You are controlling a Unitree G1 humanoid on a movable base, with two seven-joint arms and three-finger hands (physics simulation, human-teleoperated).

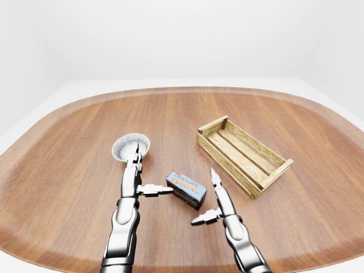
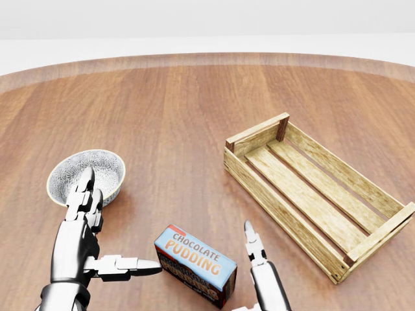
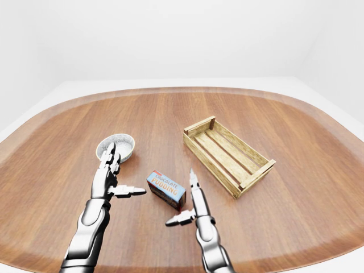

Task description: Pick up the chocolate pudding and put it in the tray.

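The chocolate pudding box [image 2: 194, 262], blue-topped with orange lettering, lies flat on the wooden table near the bottom centre of the head view. My left hand [image 2: 123, 219] stands open just left of it, fingers pointing up and thumb tip reaching toward the box's left end without touching. In the left-eye view, my right hand [image 1: 203, 196] is open just right of the box, index finger [image 2: 251, 241] raised, thumb spread below the box's corner. Neither hand holds anything. The wooden slatted tray [image 2: 285, 220] sits empty at the right, angled diagonally.
A patterned grey-white bowl [image 2: 104, 165] stands at the left, right behind my left hand's fingertips. The round table's edge [image 1: 51, 259] curves close along the bottom of the eye views.
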